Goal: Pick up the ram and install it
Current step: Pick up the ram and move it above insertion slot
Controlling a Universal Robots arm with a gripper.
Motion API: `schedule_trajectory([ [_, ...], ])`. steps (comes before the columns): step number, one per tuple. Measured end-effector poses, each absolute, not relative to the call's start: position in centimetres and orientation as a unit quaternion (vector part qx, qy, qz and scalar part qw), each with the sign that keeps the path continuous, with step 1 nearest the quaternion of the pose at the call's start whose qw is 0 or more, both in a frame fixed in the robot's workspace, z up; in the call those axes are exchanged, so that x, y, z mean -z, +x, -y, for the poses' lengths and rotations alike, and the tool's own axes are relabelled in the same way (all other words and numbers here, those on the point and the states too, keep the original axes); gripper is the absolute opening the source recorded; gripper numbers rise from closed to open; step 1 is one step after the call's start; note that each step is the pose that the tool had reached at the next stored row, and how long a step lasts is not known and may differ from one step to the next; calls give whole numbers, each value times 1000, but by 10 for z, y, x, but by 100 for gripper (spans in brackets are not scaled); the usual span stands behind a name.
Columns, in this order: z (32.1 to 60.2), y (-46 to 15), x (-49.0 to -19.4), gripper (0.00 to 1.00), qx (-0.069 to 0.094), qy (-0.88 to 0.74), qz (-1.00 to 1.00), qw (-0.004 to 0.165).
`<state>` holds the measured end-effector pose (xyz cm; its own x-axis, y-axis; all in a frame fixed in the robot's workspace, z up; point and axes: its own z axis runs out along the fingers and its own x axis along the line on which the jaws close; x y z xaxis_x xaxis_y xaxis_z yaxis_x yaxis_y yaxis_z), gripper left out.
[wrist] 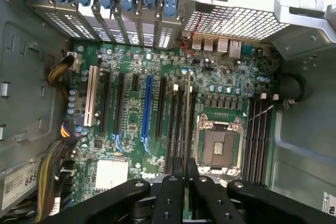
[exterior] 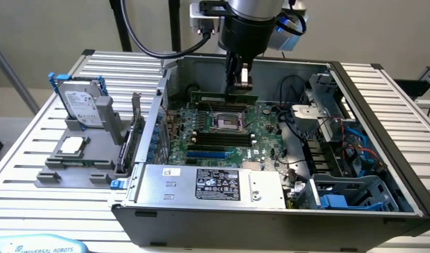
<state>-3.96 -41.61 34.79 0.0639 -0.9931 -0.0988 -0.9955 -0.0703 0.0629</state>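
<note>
Ram pinched in gripper, low over the board beside the socket

Exterior view: the gripper (exterior: 241,85) is closed on the upper edge of the ram (exterior: 223,98). The ram hangs on edge above the slots in front of the socket (exterior: 225,122), long axis running from the exterior view's left to its right, contact edge down; it is not seated yet. Wrist view: the fingers (wrist: 172,192) clamp the ram (wrist: 188,114), seen edge-on as a thin line parallel to the slots (wrist: 176,124). Judged light, stiff, thin and fragile; best held mid-length on the long upper edge, clear of chips and contacts
</note>
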Motion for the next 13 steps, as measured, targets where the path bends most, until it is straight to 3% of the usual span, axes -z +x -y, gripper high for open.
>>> schedule_trajectory([
  [13,404,-39,-340,14,-41,-723,-689,18],
])
